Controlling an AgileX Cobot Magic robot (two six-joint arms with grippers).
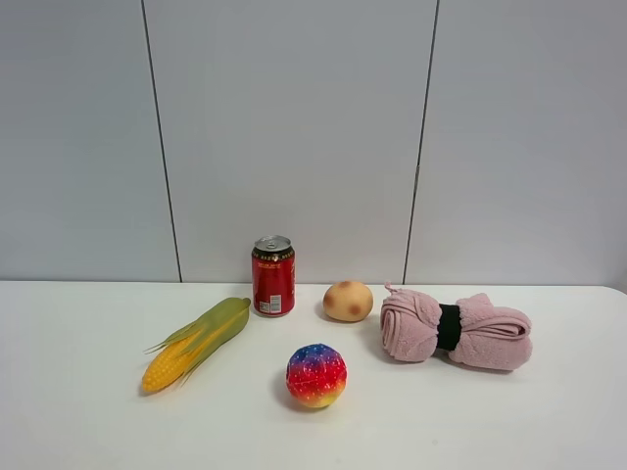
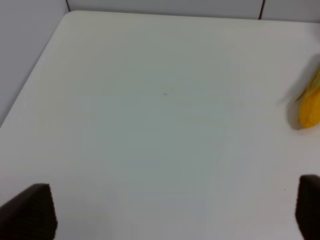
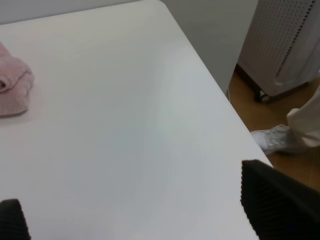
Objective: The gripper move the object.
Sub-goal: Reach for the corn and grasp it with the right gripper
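The toy corn cob, yellow kernels in a green husk, lies slanted on the white table at the left, left of the red can. Its yellow tip also shows at the edge of the left wrist view. Neither arm shows in the exterior high view. My left gripper is open and empty above bare table, well apart from the corn. My right gripper is open and empty near the table's right edge, with only its black fingertips in view.
A red can stands behind the corn. A tan potato, a rainbow ball and a rolled pink towel lie to its right. In the right wrist view the towel, the table edge, a white cabinet and a shoe show.
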